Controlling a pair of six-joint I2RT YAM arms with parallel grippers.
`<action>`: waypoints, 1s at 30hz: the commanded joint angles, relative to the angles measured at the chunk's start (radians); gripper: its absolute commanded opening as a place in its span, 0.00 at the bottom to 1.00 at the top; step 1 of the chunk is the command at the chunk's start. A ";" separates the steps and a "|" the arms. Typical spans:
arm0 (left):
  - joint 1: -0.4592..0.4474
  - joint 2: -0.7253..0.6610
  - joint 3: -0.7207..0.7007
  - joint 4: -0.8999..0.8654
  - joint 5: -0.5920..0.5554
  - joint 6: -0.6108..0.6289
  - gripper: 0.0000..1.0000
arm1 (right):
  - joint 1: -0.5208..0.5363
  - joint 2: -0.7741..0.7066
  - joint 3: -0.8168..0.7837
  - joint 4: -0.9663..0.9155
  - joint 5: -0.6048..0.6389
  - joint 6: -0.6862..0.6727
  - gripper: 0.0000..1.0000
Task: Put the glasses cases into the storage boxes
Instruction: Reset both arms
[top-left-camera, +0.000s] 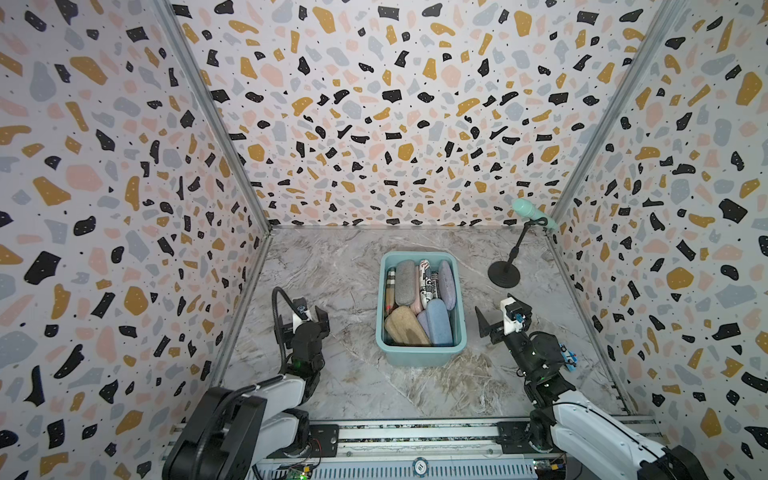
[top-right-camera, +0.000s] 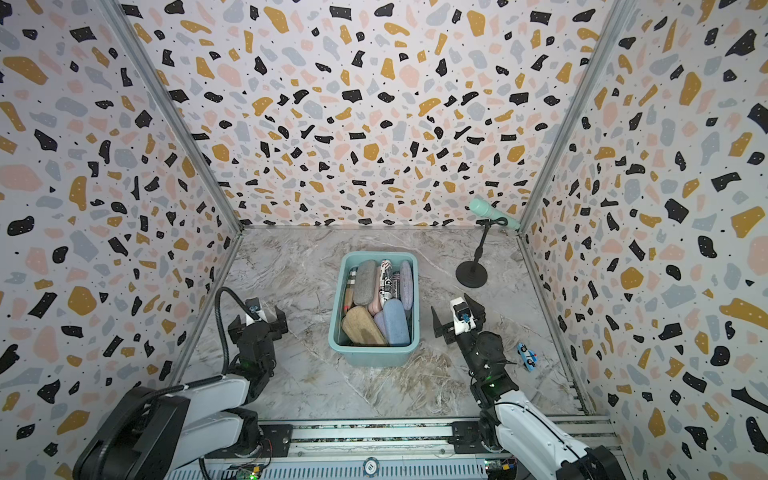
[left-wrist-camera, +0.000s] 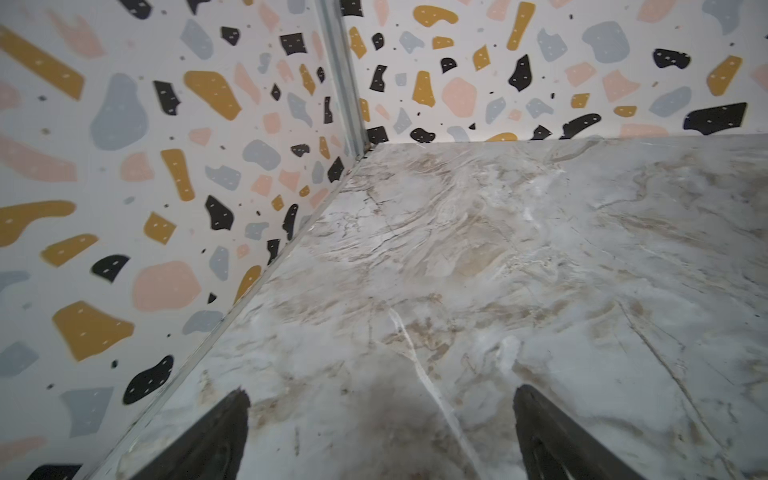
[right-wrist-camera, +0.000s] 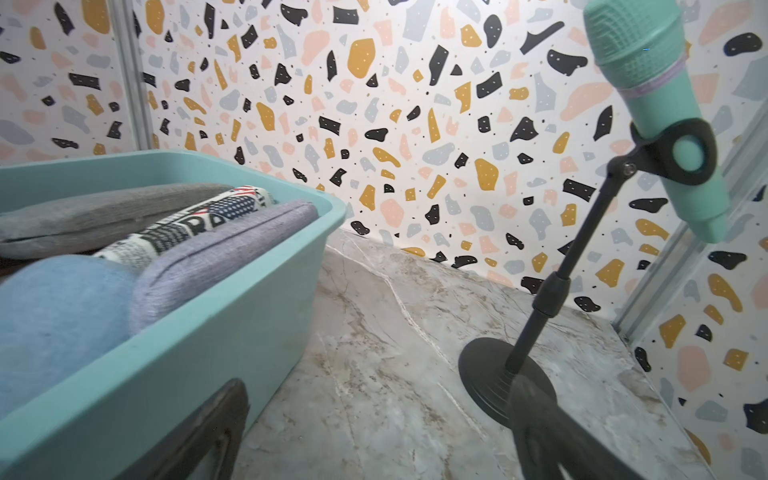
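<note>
The teal storage box (top-left-camera: 419, 254) (top-right-camera: 376, 254) stands mid-table, packed with several glasses cases. Among them are a grey one (top-left-camera: 405, 282), a newsprint one (top-left-camera: 428, 282), a lavender one (top-left-camera: 447, 284), a tan one (top-left-camera: 405, 328) and a light blue one (top-left-camera: 438, 326). My left gripper (top-left-camera: 302, 322) (left-wrist-camera: 382, 392) hangs open over bare table to the left of the box. To the right of the box, beside its wall (right-wrist-camera: 208, 353), my right gripper (top-left-camera: 494, 305) (right-wrist-camera: 382, 386) is open too. Neither holds anything.
A mint microphone (top-left-camera: 534, 212) (right-wrist-camera: 648, 104) on a black stand (top-left-camera: 504, 274) stands at the back right, just beyond the right gripper. A small blue toy (top-right-camera: 528, 357) lies by the right wall. Patterned walls close in three sides.
</note>
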 joint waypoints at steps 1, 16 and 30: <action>0.019 0.081 -0.003 0.281 0.019 0.032 0.99 | -0.068 0.045 0.006 0.116 -0.054 0.015 0.99; 0.053 0.170 0.012 0.333 -0.049 -0.035 0.99 | -0.127 0.176 0.022 0.063 -0.072 -0.061 0.99; 0.053 0.170 0.013 0.329 -0.049 -0.034 1.00 | -0.275 0.527 -0.042 0.564 -0.151 0.054 0.99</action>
